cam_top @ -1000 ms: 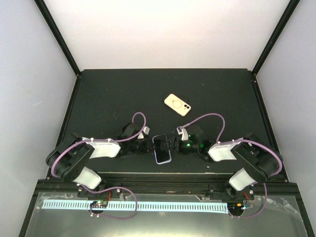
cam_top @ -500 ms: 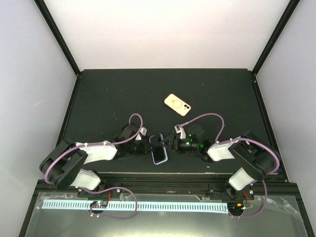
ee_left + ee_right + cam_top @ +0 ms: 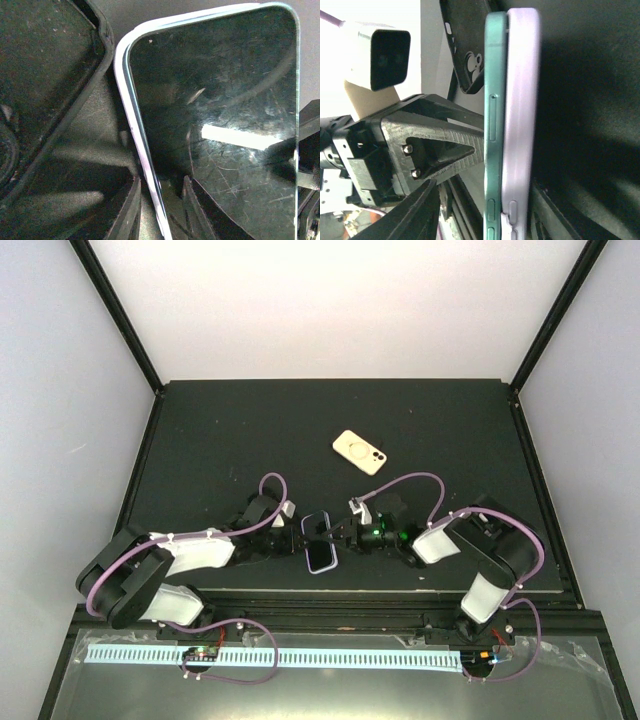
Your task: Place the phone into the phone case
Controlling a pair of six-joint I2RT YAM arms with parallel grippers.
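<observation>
The phone, green-edged with a dark screen, lies against the lilac phone case near the table's front edge. The right wrist view shows them edge-on: the green phone is pressed flat against the lilac phone case. My left gripper straddles their left rim. Its fingers stand narrowly open either side of the pale case rim and the glass. My right gripper reaches in from the right. Its jaws are open around both, and one finger is clearly apart from the phone.
A beige case or phone with a ring on its back lies farther back on the black table. A black case lies just beyond the phone, at the left in the left wrist view. The table's front rail is close behind the grippers.
Both grippers and the phone have shifted slightly left. The right jaws have narrowed around phone and case, and the right arm has folded in. The left jaws have widened a little.
</observation>
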